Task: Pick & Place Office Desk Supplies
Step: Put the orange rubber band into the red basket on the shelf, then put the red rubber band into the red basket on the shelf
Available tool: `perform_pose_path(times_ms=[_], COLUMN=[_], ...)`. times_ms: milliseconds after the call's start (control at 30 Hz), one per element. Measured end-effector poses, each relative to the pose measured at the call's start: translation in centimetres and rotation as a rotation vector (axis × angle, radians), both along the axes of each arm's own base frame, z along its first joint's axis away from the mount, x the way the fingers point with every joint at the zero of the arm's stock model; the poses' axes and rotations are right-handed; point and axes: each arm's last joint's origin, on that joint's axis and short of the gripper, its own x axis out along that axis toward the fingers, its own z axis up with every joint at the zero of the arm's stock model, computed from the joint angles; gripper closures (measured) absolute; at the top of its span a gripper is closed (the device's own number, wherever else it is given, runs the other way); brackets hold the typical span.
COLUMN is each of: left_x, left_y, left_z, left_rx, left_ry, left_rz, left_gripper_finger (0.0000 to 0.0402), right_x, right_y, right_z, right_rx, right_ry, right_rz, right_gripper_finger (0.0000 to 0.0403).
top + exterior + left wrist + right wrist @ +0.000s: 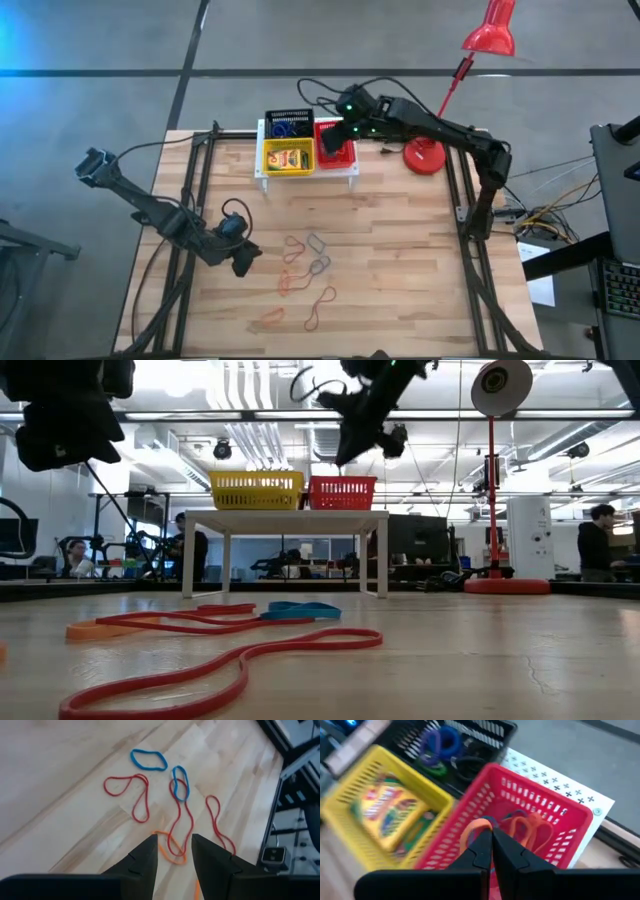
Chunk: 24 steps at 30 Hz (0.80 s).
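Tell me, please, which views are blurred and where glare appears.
Right wrist view: the yellow basket is smeared with blur, the red basket sharper. Low view: ceiling lights glare and the nearest red band is out of focus. High view: blue glare at its upper left corner.

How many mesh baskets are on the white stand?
3: the yellow basket at the front, the black basket behind it, and the red basket beside the yellow one, under the right gripper. None seems hidden.

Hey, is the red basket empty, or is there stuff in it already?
Not empty. The right wrist view shows the red basket holding orange rubber bands, with the right end effector above it pinching another orange band.
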Motion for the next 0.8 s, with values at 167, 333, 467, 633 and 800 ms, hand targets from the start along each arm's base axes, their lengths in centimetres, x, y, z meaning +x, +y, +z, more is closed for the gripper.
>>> perform_pose_path(times_ms=[167,333,467,633,800], left_x=[0.0,0.1,0.1,0.2,0.2], left_y=[0.1,0.2,0.1,0.1,0.1], left_z=[0.0,0.1,0.2,0.2,0.2], left_rx=[-0.004,-0.031,-0.040,-0.043,-0.043], left_ry=[-0.020,-0.032,-0.041,-0.050,-0.050], left_rz=[0.063,0.109,0.111,0.113,0.112], left_gripper_finger=[0.0277,0.0277,0.0277,0.0277,0.0277], right_x=[0.9,1.4,1.6,1.7,1.5], right_y=[-0.6,-1.0,-1.2,-1.4,-1.5], right_z=[-1.9,-3.0,-3.4,-3.8,-3.5], right_rx=[-0.004,0.009,0.016,0.023,0.030], right_ry=[0.067,0.093,0.099,0.106,0.090], right_rz=[0.040,0.039,0.038,0.033,0.013], right_gripper_finger=[0.0394,0.0394,0.0389,0.0345,0.0278])
